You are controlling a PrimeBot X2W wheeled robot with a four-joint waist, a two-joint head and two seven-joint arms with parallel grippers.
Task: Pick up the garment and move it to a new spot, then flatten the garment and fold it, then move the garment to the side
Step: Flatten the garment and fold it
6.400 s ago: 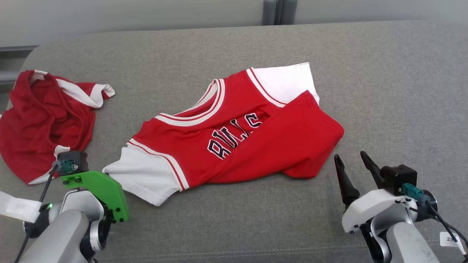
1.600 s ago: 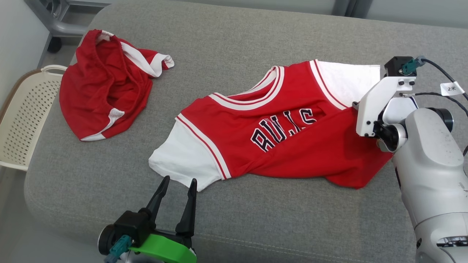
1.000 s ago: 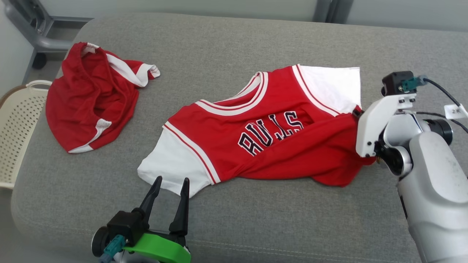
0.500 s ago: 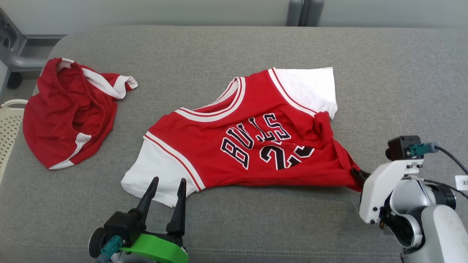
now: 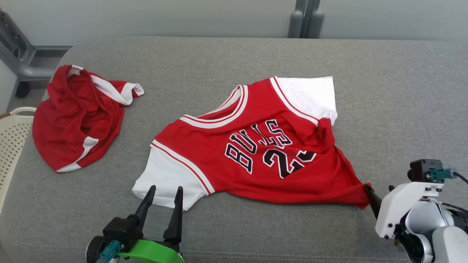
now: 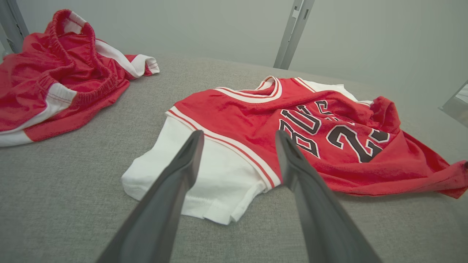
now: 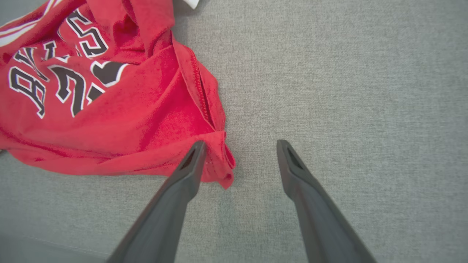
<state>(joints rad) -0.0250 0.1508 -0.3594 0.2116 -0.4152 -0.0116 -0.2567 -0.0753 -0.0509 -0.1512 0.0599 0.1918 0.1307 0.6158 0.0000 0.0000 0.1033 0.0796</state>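
Claws first: our right claw (image 7: 239,146) stands open and grips nothing. One dark fingertip is right at the lower hem corner of the red basketball jersey with white sleeves and black lettering (image 5: 256,153); we cannot tell whether it touches the cloth. Our left claw (image 5: 163,189) is open too and empty, poised just short of the near white sleeve. The jersey lies face up, roughly in the middle of the grey fabric-covered surface (image 5: 402,109), creased and bunched near the sleeve on our right.

We judge it light, soft and limp: it will sag and drag rather than slide as one piece. So we would pinch both layers at hem corners or shoulder seams, never mid-panel.

Further out, crumpled red shorts with white trim (image 5: 73,120) lie well apart on our left, near that edge, where a cream perforated basket (image 5: 11,138) stands beside the surface. Bare room lies to our right and behind the jersey. The front edge runs close under both claws.
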